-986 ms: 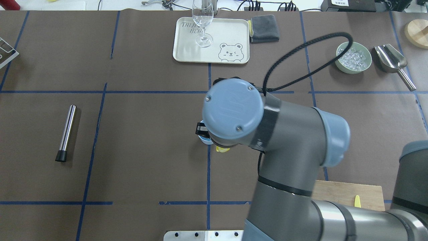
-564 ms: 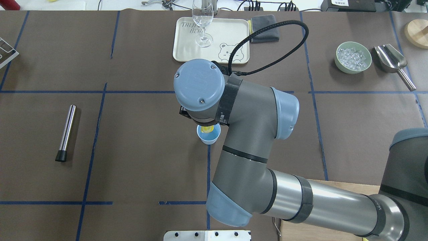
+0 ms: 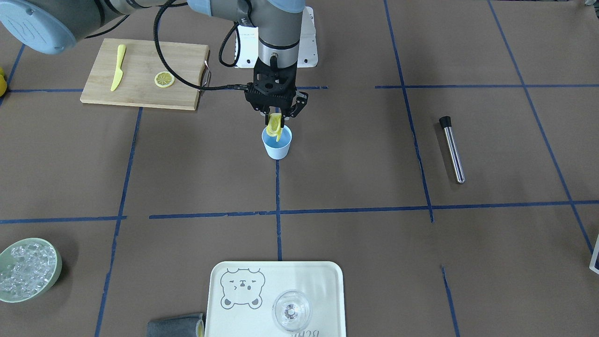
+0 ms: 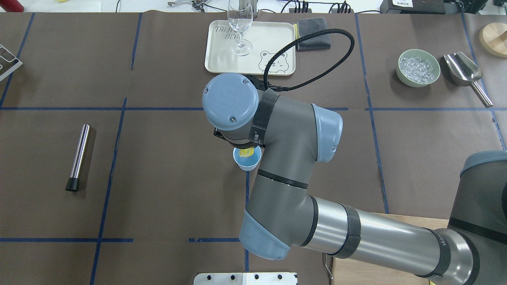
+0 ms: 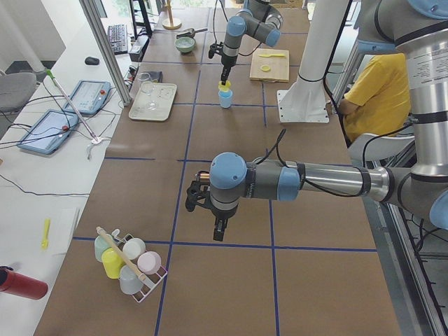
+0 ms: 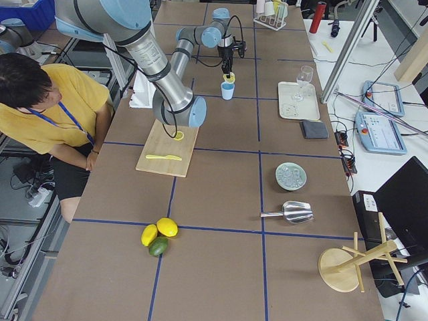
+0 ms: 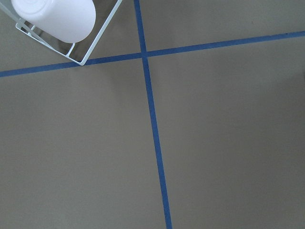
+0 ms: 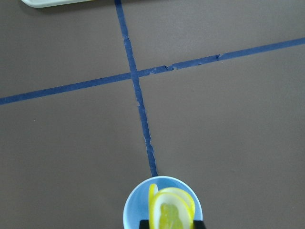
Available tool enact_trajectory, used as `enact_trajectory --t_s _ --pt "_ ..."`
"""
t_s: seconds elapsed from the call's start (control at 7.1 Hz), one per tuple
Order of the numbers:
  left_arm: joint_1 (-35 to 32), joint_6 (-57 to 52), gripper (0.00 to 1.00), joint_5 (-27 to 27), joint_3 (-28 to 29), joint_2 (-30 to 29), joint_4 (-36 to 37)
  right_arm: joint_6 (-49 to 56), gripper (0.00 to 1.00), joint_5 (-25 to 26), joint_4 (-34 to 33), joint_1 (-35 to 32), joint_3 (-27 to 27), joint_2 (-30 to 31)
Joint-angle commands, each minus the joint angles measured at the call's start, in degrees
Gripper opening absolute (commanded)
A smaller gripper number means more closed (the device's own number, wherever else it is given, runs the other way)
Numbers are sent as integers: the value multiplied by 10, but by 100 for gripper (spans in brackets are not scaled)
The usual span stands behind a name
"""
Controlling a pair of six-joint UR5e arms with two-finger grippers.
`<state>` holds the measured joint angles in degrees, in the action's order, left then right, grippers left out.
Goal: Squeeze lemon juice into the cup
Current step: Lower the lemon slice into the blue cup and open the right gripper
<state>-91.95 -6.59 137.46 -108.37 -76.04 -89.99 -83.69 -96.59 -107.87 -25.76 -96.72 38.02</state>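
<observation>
The light-blue cup (image 3: 277, 146) stands upright at the table's middle, on a blue tape line. My right gripper (image 3: 276, 122) points down just above its mouth. It is shut on the yellow lemon piece (image 3: 274, 125), which is pinched narrow and hangs over the cup's rim. The right wrist view shows the squashed lemon (image 8: 169, 212) over the cup (image 8: 136, 210). In the overhead view the wrist hides the gripper; lemon (image 4: 246, 151) and cup (image 4: 247, 162) peek out below it. My left gripper (image 5: 218, 229) hangs over bare table far from the cup; I cannot tell whether it is open.
A wooden cutting board (image 3: 145, 75) with a lemon slice (image 3: 164, 79) and yellow knife (image 3: 117, 67) lies near the robot. A tray (image 3: 323, 299) holds a clear glass (image 3: 291, 310). Also here are a bowl of ice (image 3: 28, 269), a steel rod (image 3: 453, 150), a scoop (image 4: 463, 69) and a cup rack (image 5: 126, 262).
My right wrist swung toward the table's far side and left, bringing the lemon from beside the cup to over its mouth. Since 0.6 s ago it has barely shifted.
</observation>
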Motion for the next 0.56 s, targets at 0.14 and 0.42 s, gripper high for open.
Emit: enact_trajectory --t_s 0.14,0.42 --pt "-1 0 100 0 0 0 0 -1 44 0 13 1 12 0" --pt "-1 0 100 0 0 0 0 0 80 -1 16 1 14 0"
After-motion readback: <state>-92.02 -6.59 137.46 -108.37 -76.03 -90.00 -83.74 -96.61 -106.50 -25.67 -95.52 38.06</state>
